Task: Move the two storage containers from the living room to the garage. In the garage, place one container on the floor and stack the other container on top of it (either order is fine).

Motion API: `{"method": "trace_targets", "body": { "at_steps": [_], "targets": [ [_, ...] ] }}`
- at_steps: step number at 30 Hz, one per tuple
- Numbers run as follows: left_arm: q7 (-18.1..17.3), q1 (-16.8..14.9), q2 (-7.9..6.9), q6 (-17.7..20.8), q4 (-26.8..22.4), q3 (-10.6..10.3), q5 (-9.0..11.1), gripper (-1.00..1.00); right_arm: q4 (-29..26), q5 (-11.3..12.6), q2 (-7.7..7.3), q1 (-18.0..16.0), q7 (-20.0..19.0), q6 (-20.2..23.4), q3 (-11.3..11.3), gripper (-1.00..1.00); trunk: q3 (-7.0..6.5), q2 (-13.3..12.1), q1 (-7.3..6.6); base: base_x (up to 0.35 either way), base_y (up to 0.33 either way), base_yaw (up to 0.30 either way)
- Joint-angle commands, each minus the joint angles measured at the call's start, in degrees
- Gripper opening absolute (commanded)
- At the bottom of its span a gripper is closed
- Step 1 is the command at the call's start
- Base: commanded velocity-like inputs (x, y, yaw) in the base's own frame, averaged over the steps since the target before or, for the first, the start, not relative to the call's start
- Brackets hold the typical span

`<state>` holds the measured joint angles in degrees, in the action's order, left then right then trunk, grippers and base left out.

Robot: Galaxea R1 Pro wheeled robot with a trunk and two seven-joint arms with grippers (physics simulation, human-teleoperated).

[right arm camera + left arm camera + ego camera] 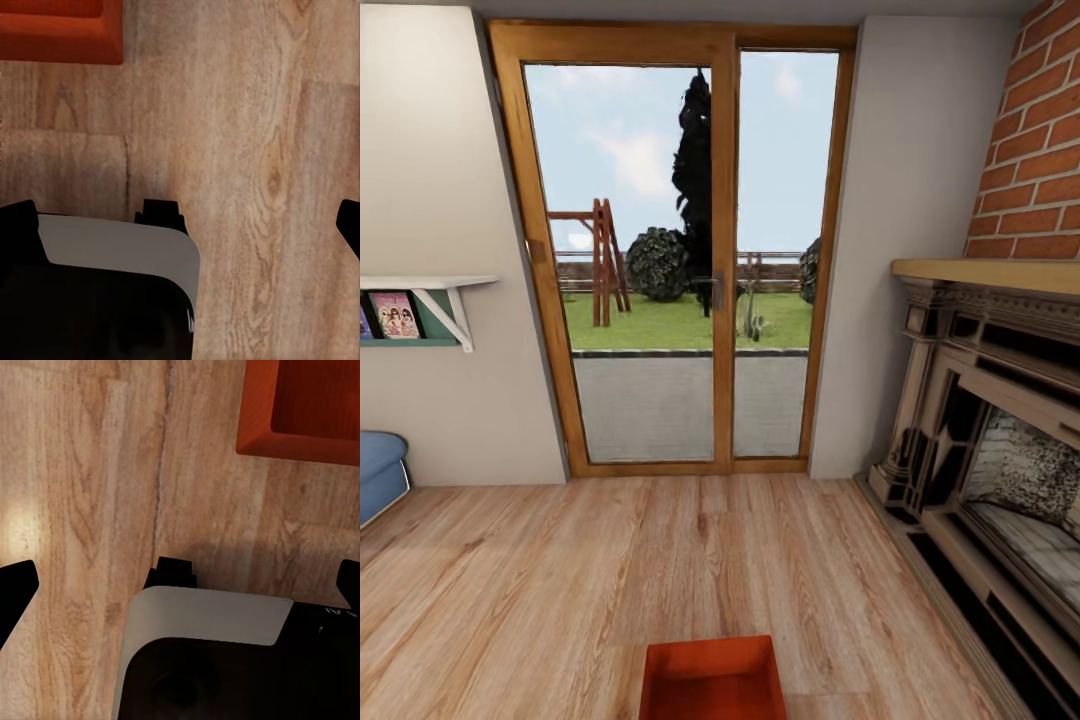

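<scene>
One red-orange storage container (712, 682) sits open-topped and empty on the light wood plank floor of the living room, at the bottom middle of the head view, just in front of me. A corner of the container (300, 412) appears in the left wrist view, beyond my left gripper (184, 583), which is open above the planks with nothing between its fingers. In the right wrist view a corner of the container (60, 30) lies beyond my right gripper (182, 225), also open and holding nothing. Both grippers hang apart from the container, over my white and black base (210, 615).
A wood-framed glass door (670, 270) onto a garden stands straight ahead. A stone fireplace (990, 470) under a brick column (1035, 140) lines the right side. The blue sofa's end (380, 475) and a wall shelf (420, 300) with books are at the left.
</scene>
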<state>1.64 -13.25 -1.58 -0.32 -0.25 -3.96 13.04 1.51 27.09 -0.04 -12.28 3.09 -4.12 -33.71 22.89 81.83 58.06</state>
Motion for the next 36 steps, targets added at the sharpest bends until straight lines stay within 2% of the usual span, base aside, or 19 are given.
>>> {"method": "trace_targets", "body": {
  "at_steps": [1, 8, 36],
  "targets": [
    [0.12, -0.03, 0.0, -0.03, -0.01, -0.43, 0.5, 1.0, 0.16, 0.5, 0.09, -0.07, 0.0, -0.26, -0.48, 1.0, 0.06, 0.04, 0.0, 0.0, 0.0, 0.0],
    [0.12, -0.03, 0.01, -0.03, -0.01, -0.43, 0.5, 1.0, 0.16, 0.35, 0.17, -0.09, -0.01, -0.22, -0.48, 1.0, 0.3, 0.04, 0.0, 0.0, 0.0, 0.019],
    [0.15, -0.03, -0.16, 0.05, -0.68, -0.63, -0.37, 1.0, 0.16, 0.24, 0.26, -0.08, 0.08, -0.36, -0.48, 1.0, 2.79, 0.04, 0.0, 0.0, 0.0, 0.002]
  ]
}}
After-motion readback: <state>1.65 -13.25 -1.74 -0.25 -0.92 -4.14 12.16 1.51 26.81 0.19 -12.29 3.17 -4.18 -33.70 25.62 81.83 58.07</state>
